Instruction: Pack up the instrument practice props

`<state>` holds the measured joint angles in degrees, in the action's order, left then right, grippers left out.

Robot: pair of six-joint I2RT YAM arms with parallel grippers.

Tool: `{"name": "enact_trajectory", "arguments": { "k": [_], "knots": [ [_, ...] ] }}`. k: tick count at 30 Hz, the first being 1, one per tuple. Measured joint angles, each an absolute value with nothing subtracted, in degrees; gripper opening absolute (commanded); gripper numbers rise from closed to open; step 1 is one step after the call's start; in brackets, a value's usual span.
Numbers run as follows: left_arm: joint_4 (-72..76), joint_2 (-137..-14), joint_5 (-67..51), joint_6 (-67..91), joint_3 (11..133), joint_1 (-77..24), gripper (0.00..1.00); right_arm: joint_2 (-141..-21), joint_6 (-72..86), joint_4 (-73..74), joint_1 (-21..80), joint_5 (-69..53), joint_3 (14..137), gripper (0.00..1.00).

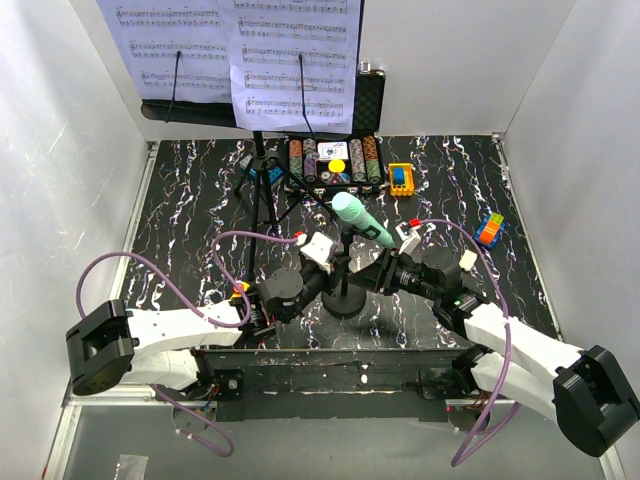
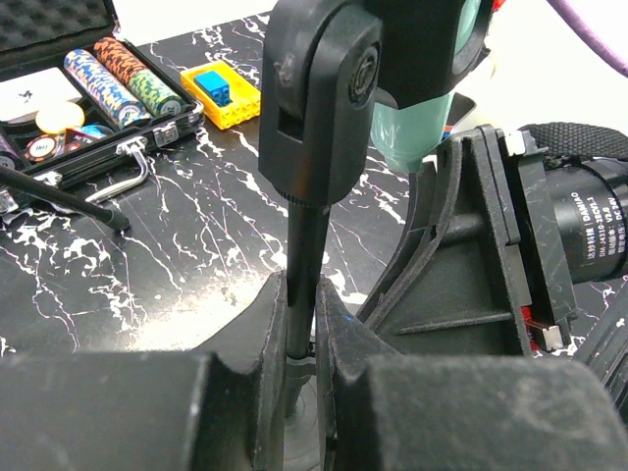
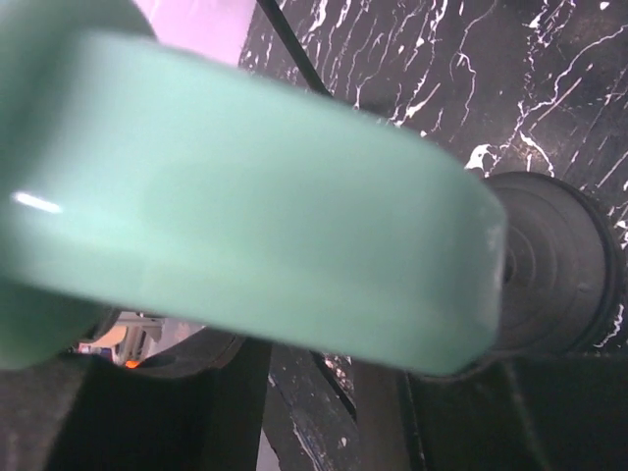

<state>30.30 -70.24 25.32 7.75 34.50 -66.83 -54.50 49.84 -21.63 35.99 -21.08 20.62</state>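
Mint-green microphone [image 1: 362, 220] sits tilted in the clip of the small black mic stand [image 1: 345, 298], mid-table on the black marbled tabletop [image 1: 190, 220], fat end toward the far side, narrow end down toward my right arm. My left gripper [image 2: 299, 339] is clamped on the stand's thin pole, high up just below the clip, one finger touching it on each side. My right gripper [image 1: 370, 265] is right up by the mic's lower end. Its wrist view is filled by the green body with the round base behind and the fingers mostly hidden, but it's still apart and closing. Far left, the tripod music stand [image 1: 258, 185] holds white sheet-music pages [image 1: 295, 60]. The open poker chip case [image 1: 335, 160] is just right of its legs, with a yellow-and-blue block [image 1: 401, 178] beside the case and a red-and-yellow toy [image 1: 489, 230] near the right wall
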Motion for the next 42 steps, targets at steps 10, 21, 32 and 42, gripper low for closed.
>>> {"name": "enact_trajectory", "arguments": {
  "k": [10,21,32,42],
  "knots": [
    [28.18,-71.81,32.32,8.67,36.38,-69.54,0.0,-55.46,50.78,-24.01,35.75,-21.08,19.97,0.01],
    [25.87,-71.9,34.54,10.52,37.23,-70.35,0.0,-49.82,33.01,-9.63,46.65,-3.51,25.06,0.01],
    [26.87,-72.05,33.89,11.64,36.75,-71.02,0.0,-51.48,8.1,-1.41,68.77,30.59,30.13,0.01],
    [28.71,-72.12,33.93,12.23,35.83,-70.94,0.04,-49.12,5.89,2.22,71.35,33.01,31.18,0.67]
  ]
}}
